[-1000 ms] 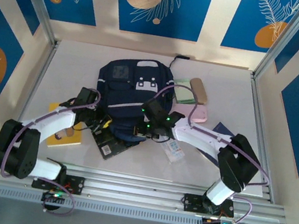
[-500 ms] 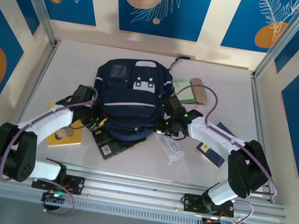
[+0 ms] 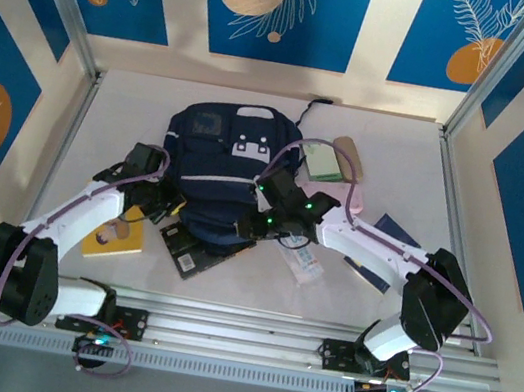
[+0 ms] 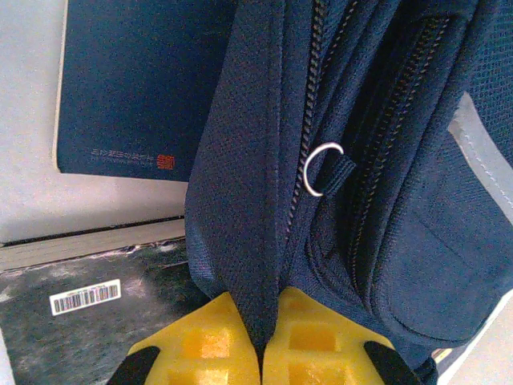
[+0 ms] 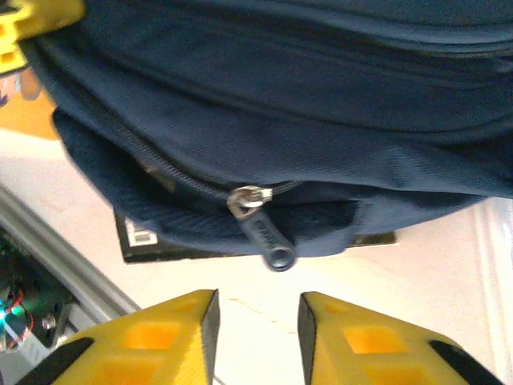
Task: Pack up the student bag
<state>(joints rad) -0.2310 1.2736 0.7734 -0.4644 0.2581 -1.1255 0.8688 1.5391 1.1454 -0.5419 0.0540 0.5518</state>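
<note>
The student bag (image 3: 226, 159), a navy backpack with white patches, lies in the middle of the table. My left gripper (image 3: 170, 208) is at its near left corner. In the left wrist view that gripper (image 4: 262, 341) is shut on a fold of the bag's fabric (image 4: 248, 200) beside a zipper with a metal ring (image 4: 321, 168). My right gripper (image 3: 250, 217) is at the bag's near edge. It stands open (image 5: 258, 321) just short of a dark zipper pull (image 5: 267, 239) that hangs from the bag (image 5: 280, 120), with nothing between its fingers.
A black book with a barcode (image 3: 193, 251) and a yellow book (image 3: 114, 239) lie under and beside the bag's near edge. A white packet (image 3: 303, 261), a pink item (image 3: 348, 199), a green notebook (image 3: 326, 164), a tan case (image 3: 348, 154) and a dark blue book (image 3: 379, 249) sit to the right.
My right gripper swung back left from beside the bag to its near edge and opened in front of the zipper pull. The left gripper kept its hold on the fabric.
</note>
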